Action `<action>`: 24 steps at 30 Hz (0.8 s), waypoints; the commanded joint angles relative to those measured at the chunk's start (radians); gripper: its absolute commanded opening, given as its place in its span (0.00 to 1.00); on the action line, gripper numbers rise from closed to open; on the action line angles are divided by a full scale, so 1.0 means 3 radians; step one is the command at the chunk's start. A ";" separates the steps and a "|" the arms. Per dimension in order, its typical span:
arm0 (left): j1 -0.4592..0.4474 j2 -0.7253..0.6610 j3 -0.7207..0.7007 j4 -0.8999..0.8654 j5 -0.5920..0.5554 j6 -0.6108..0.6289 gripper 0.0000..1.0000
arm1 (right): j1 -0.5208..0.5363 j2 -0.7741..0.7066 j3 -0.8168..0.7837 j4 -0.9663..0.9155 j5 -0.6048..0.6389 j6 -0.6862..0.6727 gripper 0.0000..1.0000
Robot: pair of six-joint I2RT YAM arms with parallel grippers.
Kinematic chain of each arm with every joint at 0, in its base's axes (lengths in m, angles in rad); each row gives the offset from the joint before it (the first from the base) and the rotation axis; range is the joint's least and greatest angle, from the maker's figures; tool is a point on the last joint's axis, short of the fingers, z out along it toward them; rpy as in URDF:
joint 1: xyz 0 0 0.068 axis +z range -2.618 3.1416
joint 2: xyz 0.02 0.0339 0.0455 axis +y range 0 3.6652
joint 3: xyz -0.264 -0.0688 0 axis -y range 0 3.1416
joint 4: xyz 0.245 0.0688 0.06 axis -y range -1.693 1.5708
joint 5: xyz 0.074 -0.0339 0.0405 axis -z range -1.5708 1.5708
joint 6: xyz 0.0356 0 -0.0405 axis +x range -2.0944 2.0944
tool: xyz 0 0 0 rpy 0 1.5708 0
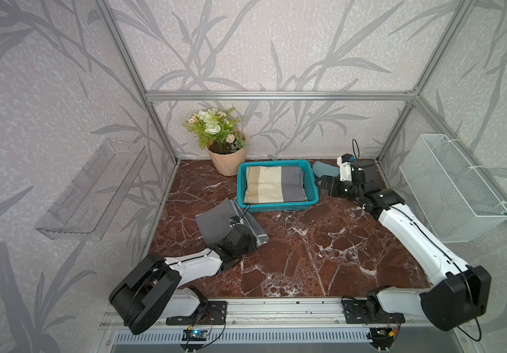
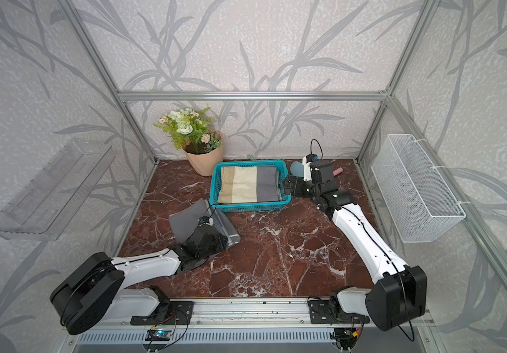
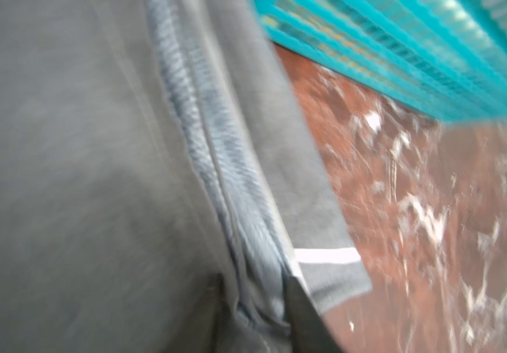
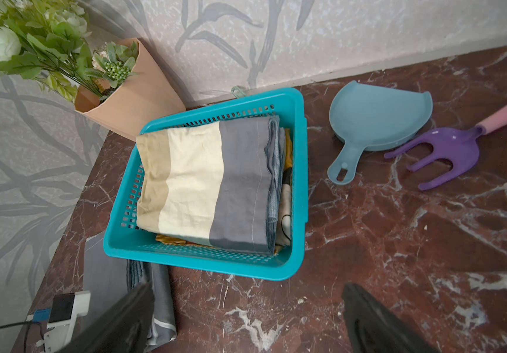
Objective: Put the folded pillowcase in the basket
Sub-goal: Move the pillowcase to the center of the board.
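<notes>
A grey folded pillowcase (image 1: 215, 218) lies on the marble table just in front of the teal basket (image 1: 276, 208), its left side tilted up. My left gripper (image 3: 255, 284) is opening at the pillowcase's (image 3: 93, 152) bunched folded edge, with cloth between the dark fingers; this view is blurred. In the top views the wrist hides those fingers. Inside the basket (image 4: 203, 266) lies a striped tan, cream and grey folded cloth (image 4: 209, 183) on other fabric. My right gripper (image 4: 249, 287) hovers open and empty beside the basket's right end (image 1: 322, 186).
A flower pot (image 1: 227, 159) stands at the back left of the basket. A blue scoop (image 4: 377, 119) and a purple hand rake (image 4: 447, 152) lie at the back right. A white wire basket (image 1: 454, 195) hangs on the right wall, a clear tray (image 1: 93, 192) on the left.
</notes>
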 commanded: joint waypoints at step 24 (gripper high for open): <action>-0.0075 -0.0747 0.1237 -0.1173 -0.0481 0.0897 1.00 | 0.1441 0.0713 -0.1683 0.2504 -0.0384 0.1698 0.99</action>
